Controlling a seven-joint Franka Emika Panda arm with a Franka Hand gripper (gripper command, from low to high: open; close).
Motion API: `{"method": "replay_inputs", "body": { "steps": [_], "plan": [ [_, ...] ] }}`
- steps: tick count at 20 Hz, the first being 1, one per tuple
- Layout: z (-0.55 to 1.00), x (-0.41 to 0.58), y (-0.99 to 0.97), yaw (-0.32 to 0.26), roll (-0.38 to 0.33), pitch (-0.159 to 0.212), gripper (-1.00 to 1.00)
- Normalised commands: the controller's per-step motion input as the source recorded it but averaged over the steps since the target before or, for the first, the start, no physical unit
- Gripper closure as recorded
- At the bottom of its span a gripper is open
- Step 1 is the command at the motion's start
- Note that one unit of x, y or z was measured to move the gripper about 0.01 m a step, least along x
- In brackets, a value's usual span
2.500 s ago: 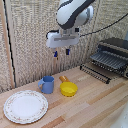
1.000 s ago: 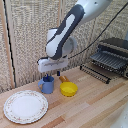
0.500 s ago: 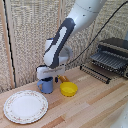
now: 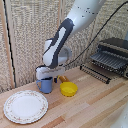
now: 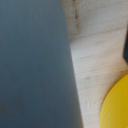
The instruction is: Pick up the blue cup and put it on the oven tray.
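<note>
The blue cup [image 4: 46, 85] stands upright on the wooden table, between the white plate and the yellow bowl. My gripper [image 4: 47, 77] has come down right onto the cup's rim, and the arm hides the cup's top. In the wrist view the cup's blue wall [image 5: 32, 65] fills half the picture at very close range. One dark finger [image 5: 125, 50] shows at the picture's edge, well away from the cup, so the jaws look open. The oven tray [image 4: 98, 73], a dark wire rack, juts out in front of the toaster oven at the exterior view's right.
A yellow handled bowl [image 4: 68, 89] sits just beside the cup, toward the exterior view's right, and also shows in the wrist view [image 5: 117, 107]. A round patterned white plate [image 4: 25, 106] lies at the front left. The toaster oven [image 4: 113, 54] stands at the back right, in front of a wicker screen.
The arm has swung down and to the exterior view's left, from high above the table to the blue cup. The cup, bowl and plate have stayed in place.
</note>
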Motion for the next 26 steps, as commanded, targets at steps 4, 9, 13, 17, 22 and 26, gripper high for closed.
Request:
{"method": "replay_inputs", "body": {
  "steps": [4,9,13,17,22,26],
  "plan": [
    [0.00,0.000,0.11,0.000,-0.003,-0.011,1.00],
    [0.02,-0.002,0.12,0.009,0.000,-0.005,1.00],
    [0.28,-0.019,-0.01,-0.013,0.043,0.087,1.00],
    [0.80,-0.078,-0.21,-0.198,0.102,0.032,1.00],
    [0.87,-0.002,-0.22,-0.224,0.088,0.004,1.00],
    [0.76,0.000,-0.09,-0.313,0.020,0.013,1.00]
  ]
}}
